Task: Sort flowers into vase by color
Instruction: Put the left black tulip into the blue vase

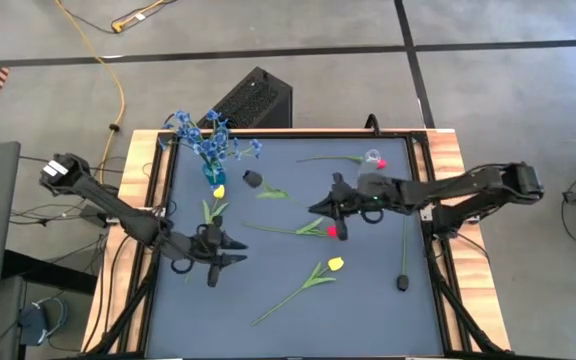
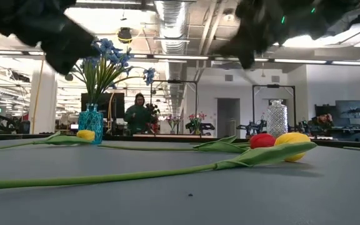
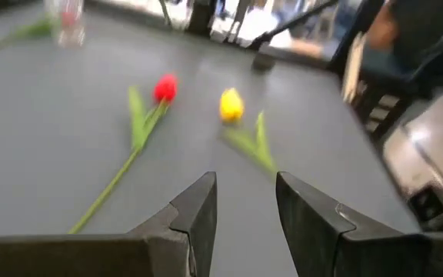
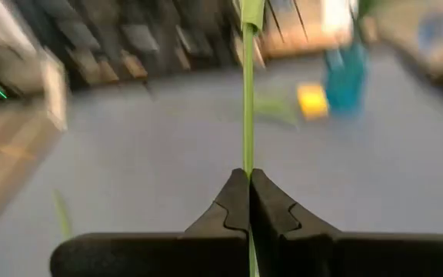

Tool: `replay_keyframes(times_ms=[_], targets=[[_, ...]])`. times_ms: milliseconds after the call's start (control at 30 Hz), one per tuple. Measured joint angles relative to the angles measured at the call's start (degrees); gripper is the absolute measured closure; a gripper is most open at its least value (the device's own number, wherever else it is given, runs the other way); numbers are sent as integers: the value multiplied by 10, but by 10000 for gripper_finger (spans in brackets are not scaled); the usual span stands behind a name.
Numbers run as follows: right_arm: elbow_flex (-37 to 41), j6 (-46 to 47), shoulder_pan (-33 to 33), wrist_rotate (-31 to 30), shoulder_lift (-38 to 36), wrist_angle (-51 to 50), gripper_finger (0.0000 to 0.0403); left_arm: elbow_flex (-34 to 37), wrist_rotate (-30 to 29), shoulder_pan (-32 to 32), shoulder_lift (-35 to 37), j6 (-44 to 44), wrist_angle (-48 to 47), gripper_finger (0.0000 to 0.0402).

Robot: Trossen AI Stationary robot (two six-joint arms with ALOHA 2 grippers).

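Yellow tulip (image 1: pixel 334 263) lies nearest the worktop's front edge. Left gripper (image 1: pixel 236 251), fingers spread and empty, hovers toward the left edge. Right gripper (image 1: pixel 320 207), mid-worktop, pinches the red tulip's stem (image 4: pixel 248 100). Blue vase (image 1: pixel 213 172) with blue blossoms (image 1: pixel 208 134) stands near the far-left corner.

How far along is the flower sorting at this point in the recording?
Done: the blue flowers stand in the blue vase. In hand: the right gripper is shut on the green stem of the red tulip mid-table. Left: two yellow tulips lie on the table, and another red flower lies beside a clear vase. The left gripper hovers empty, jaws apart.
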State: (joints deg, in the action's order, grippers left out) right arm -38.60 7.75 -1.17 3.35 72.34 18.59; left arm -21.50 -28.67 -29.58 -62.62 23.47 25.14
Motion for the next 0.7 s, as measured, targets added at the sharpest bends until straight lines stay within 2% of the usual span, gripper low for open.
replay_keyframes(times_ms=[200,300,500,700], targets=[[2,-31,60,0,13,140,380,-2,-16,1,-98,-110,289,280],[2,-33,77,1,42,191,379,-22,-18,8,-155,-164,396,280],[2,-18,95,13,113,302,379,-92,-22,38,-245,-185,423,280],[2,-8,106,30,148,354,379,-144,-22,60,-281,-219,422,280]])
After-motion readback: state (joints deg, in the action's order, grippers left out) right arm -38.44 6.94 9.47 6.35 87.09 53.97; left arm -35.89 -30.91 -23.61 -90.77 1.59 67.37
